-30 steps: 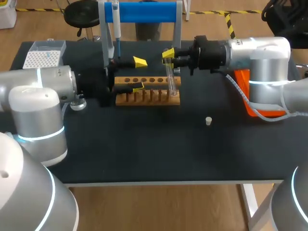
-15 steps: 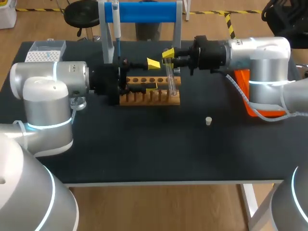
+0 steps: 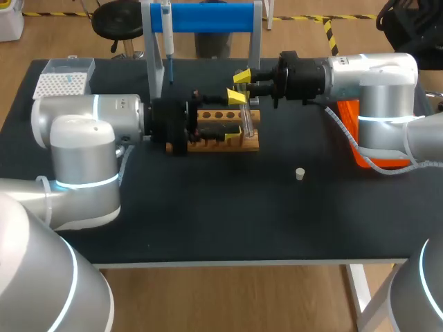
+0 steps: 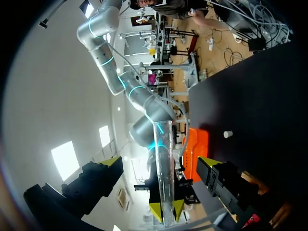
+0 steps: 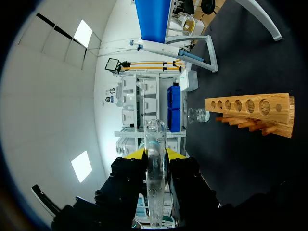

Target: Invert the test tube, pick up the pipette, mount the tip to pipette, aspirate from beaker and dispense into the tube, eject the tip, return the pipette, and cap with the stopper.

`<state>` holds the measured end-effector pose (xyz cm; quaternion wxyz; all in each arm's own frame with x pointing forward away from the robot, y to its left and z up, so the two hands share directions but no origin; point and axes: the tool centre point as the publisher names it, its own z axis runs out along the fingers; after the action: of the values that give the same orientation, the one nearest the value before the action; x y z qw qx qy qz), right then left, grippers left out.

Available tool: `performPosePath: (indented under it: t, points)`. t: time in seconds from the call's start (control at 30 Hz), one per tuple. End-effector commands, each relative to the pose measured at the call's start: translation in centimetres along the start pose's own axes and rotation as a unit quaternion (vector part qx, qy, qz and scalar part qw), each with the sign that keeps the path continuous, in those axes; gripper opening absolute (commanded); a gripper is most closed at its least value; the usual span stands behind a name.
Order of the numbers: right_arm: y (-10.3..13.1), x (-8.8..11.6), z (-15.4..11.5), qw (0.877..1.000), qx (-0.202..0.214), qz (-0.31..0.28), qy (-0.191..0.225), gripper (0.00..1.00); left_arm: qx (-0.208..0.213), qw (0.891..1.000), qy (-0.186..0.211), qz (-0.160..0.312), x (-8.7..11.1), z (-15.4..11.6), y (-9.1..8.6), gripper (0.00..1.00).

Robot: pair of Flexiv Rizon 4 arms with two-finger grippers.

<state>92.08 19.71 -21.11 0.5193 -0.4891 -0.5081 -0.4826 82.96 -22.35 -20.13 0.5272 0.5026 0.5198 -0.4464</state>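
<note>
My right gripper [image 5: 155,154] is clamped on the tube [image 3: 246,121], held level by the rack's [image 3: 250,144] right end, upper middle of the head view. My left gripper [image 4: 161,162] has its jaws apart, one either side of the glass. I'd centre it, close gently clear of the right's grip, then release. I count one tube, rack, pipette [image 3: 167,34], stopper [image 3: 300,173], tip box [image 3: 64,81] and beaker [image 5: 197,115].

Left gripper [image 3: 234,116] fingers spread; right gripper [image 5: 156,154] clamps test tube [image 5: 156,137].
</note>
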Motion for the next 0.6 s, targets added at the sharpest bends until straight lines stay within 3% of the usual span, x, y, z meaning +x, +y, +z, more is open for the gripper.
performPosePath:
  t: [0.03, 0.33, 0.37, 0.43, 0.47, 0.57, 0.6]
  points:
    - [0.00, 0.06, -0.04, 1.000, 0.000, 0.000, -0.001, 0.00, 0.000, 1.000, -0.003, -0.003, 0.38, 1.25, 0.09, 1.00]
    - [0.00, 0.06, -0.04, 1.000, 0.000, 0.000, -0.001, 0.00, 0.003, 1.000, -0.006, -0.012, 0.50, 1.89, 0.05, 0.98]
    - [0.00, 0.06, -0.04, 1.000, 0.000, 0.000, -0.001, 0.00, 0.004, 1.000, -0.006, -0.013, 0.51, 1.93, 0.05, 0.95]
    - [0.00, 0.06, -0.04, 1.000, 0.000, 0.000, -0.001, 0.00, 0.004, 1.000, -0.006, -0.014, 0.50, 1.99, 0.06, 0.79]
    - [0.00, 0.06, -0.04, 1.000, 0.000, 0.000, -0.001, 0.00, 0.004, 1.000, -0.006, -0.014, 0.49, 2.05, 0.06, 0.79]
    - [0.00, 0.06, -0.04, 1.000, 0.000, 0.000, -0.001, 0.00, 0.006, 1.000, -0.004, -0.013, 0.42, 2.19, 0.04, 0.65]
    - [0.00, 0.06, -0.04, 1.000, 0.000, 0.000, -0.001, 0.00, 0.006, 1.000, -0.004, -0.013, 0.41, 2.20, 0.04, 0.64]
